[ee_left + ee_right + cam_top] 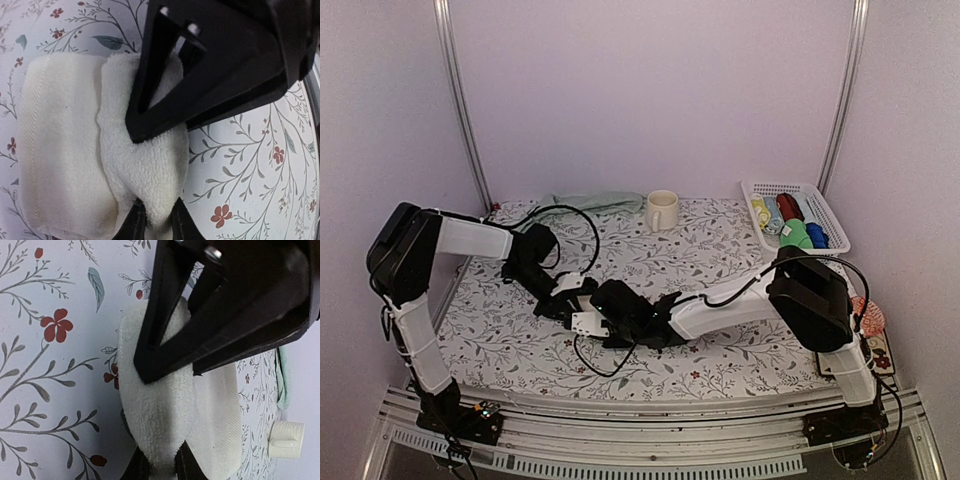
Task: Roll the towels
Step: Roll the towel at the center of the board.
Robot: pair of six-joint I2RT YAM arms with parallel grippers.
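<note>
The table (720,250), covered in white floral-print cloth, carries a cream terry towel (60,150) mid-table, with a pale sage green towel (590,203), a cream mug (661,210) and a white plastic basket (780,187) along its far edge.

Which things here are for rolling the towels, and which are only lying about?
For the job: cream towel, pinched by left pincer and right pincer; green towel at the back.
Lying about: mug; white basket.
</note>
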